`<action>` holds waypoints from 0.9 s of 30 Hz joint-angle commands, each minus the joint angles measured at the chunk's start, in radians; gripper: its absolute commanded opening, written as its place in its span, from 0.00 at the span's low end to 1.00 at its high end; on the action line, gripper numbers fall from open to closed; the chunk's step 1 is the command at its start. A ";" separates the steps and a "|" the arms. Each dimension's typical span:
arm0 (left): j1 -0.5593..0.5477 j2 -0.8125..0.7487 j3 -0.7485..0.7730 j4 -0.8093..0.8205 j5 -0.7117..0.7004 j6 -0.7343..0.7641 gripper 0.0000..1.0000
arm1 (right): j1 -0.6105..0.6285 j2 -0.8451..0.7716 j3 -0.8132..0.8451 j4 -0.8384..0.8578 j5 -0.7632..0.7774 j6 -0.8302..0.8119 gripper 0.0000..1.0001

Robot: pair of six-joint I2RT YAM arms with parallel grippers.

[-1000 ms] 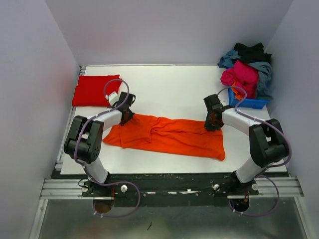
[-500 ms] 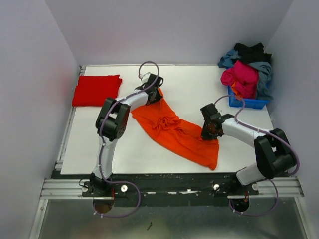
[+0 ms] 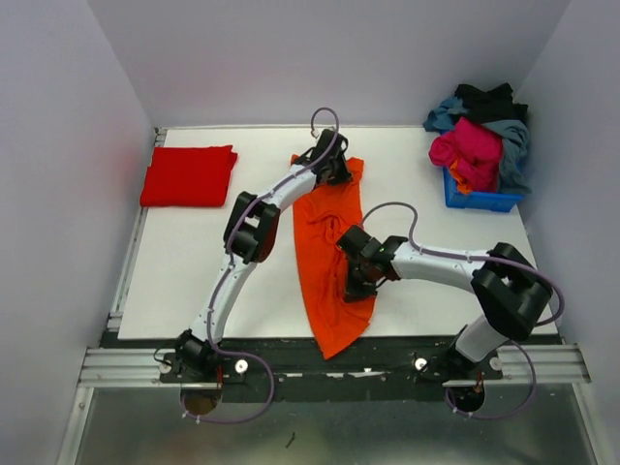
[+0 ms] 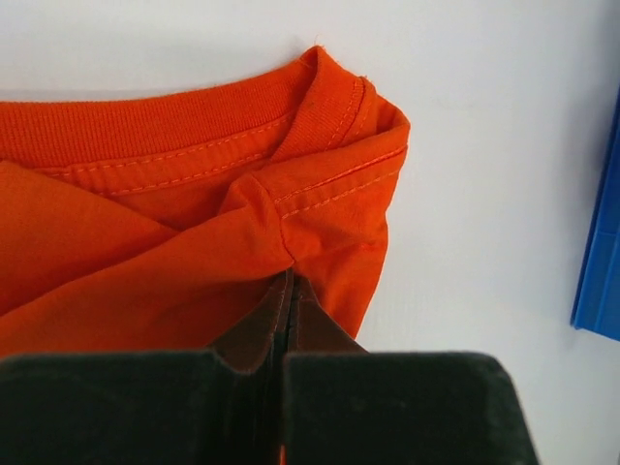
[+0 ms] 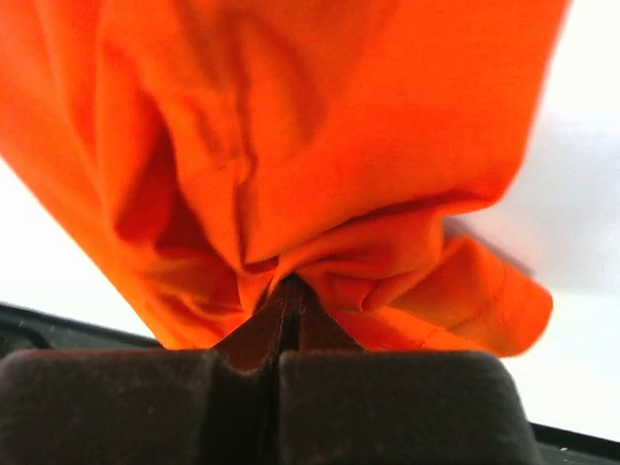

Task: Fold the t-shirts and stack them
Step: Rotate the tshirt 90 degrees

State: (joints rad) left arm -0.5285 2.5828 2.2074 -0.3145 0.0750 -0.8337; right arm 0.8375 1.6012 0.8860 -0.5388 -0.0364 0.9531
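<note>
Blue bin (image 3: pixel 481 201), far right, holds heaped mixed t-shirts (image 3: pixel 473 145). Left gripper (image 4: pixel 291 291) and right gripper (image 5: pixel 288 291) both pinch the orange t-shirt (image 3: pixel 325 257).

The orange t-shirt (image 3: pixel 325 242) lies in a long strip on the table (image 3: pixel 184 262), running from the middle of the far edge to the near edge. The left gripper (image 3: pixel 334 169) pinches its far end. The right gripper (image 3: pixel 355 283) pinches its right side, closer to the near edge. A folded red t-shirt (image 3: pixel 189 175) sits in the far-left corner. A blue bin (image 3: pixel 481 201) under a heap of shirts (image 3: pixel 475 140) sits in the far-right corner.
</note>
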 commanded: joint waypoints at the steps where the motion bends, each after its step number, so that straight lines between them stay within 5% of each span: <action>1: -0.013 0.105 0.162 -0.110 0.055 0.036 0.00 | 0.025 -0.044 0.048 0.002 -0.073 0.033 0.01; 7: 0.007 0.062 0.184 -0.063 0.085 0.088 0.00 | -0.023 -0.144 0.183 -0.153 0.153 -0.089 0.01; 17: 0.022 -0.283 -0.052 -0.051 0.005 0.263 0.14 | -0.281 -0.129 0.284 -0.064 0.165 -0.318 0.01; 22: 0.028 -0.502 -0.300 -0.054 -0.041 0.286 0.14 | -0.336 0.017 0.444 -0.056 0.119 -0.370 0.01; 27: 0.032 -0.732 -0.737 0.092 -0.064 0.219 0.12 | -0.373 0.187 0.626 -0.088 0.095 -0.390 0.01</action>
State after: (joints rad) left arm -0.5037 1.9850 1.7962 -0.3042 0.0711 -0.5819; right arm 0.4919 1.6829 1.3922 -0.6086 0.0864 0.6109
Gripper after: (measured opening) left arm 0.133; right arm 0.009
